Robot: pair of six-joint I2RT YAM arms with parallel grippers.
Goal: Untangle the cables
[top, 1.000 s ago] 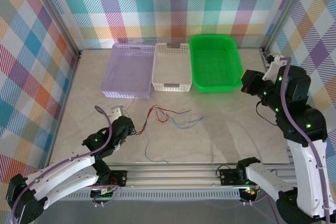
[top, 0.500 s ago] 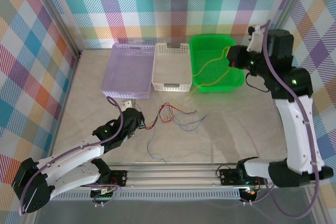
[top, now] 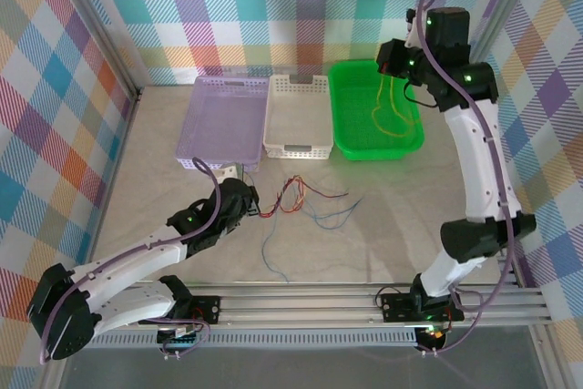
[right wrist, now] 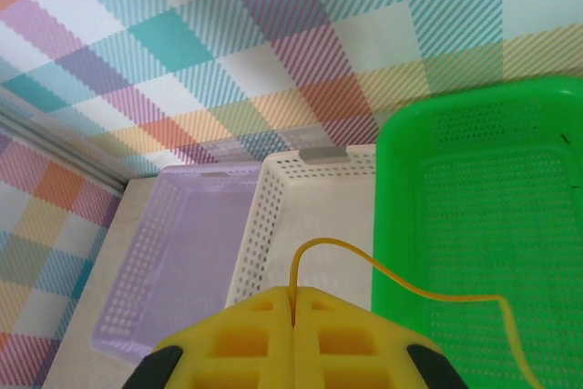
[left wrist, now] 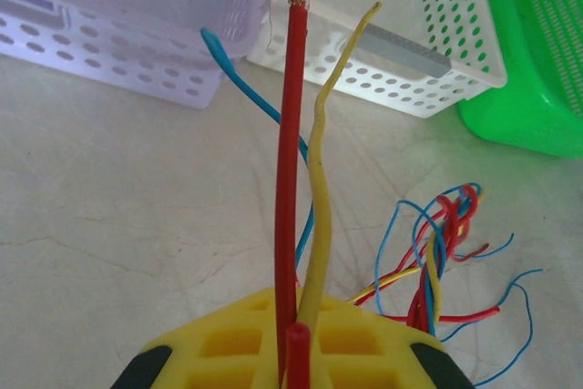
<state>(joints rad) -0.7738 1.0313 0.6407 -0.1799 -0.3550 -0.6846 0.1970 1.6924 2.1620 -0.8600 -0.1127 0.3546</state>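
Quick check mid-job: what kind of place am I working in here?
Probably a lab robot cell: checked cloth walls on an aluminium frame, a stone-look table, and a purple basket, white basket and green basket lined up behind loose cables.

Three baskets stand in one row at the far side of the pale stone-pattern table (top: 410, 225): a lilac basket (top: 219, 165) on the left, a white perforated basket (top: 296, 149) in the middle, and a bright green basket (top: 337, 116) on the right, close beside each other. Behind them rises a wall of coloured checks (top: 273, 6). A metal rail (top: 319, 296) runs along the near edge.
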